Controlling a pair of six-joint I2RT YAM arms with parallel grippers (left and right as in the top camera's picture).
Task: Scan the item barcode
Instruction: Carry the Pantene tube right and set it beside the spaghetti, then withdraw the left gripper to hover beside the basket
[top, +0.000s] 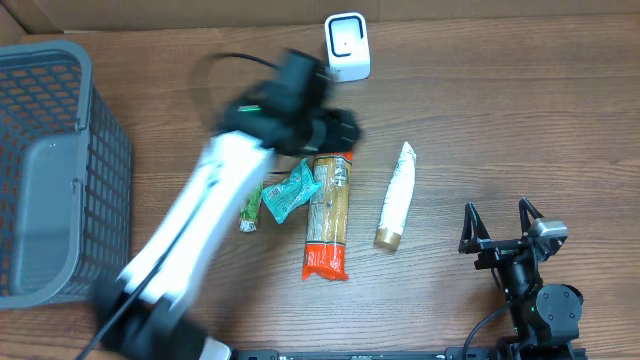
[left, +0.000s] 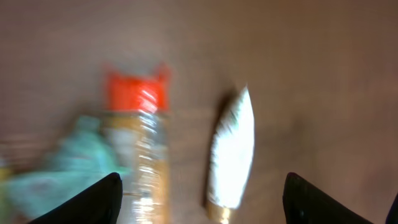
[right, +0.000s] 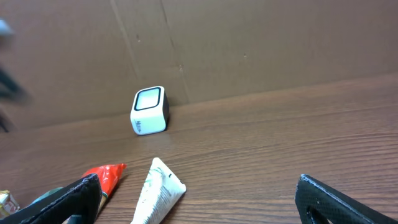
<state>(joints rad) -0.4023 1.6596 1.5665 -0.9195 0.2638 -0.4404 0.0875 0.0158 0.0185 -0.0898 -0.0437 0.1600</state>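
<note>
Nothing held by either arm on the wooden surface (top: 500, 120)
Left fingers (left: 99, 199) spread wide over the clear plastic packet with a red end (top: 327, 215) and white gold-capped tube (top: 395, 208); right fingers (right: 68, 202) wide too, empty.

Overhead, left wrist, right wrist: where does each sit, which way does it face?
Overhead: fixed above the wooden table, looking straight down on a grey mesh basket, a white cube scanner and the items; the blurred left gripper and the right gripper show.
Left wrist: above the table, looking down at an orange-ended clear packet, a teal wrapper and a white gold-capped tube; own dark fingers in the bottom corners.
Right wrist: low, facing the brown cardboard wall and the scanner; own fingers at the bottom.
Shared: tube and packet in all three.
</note>
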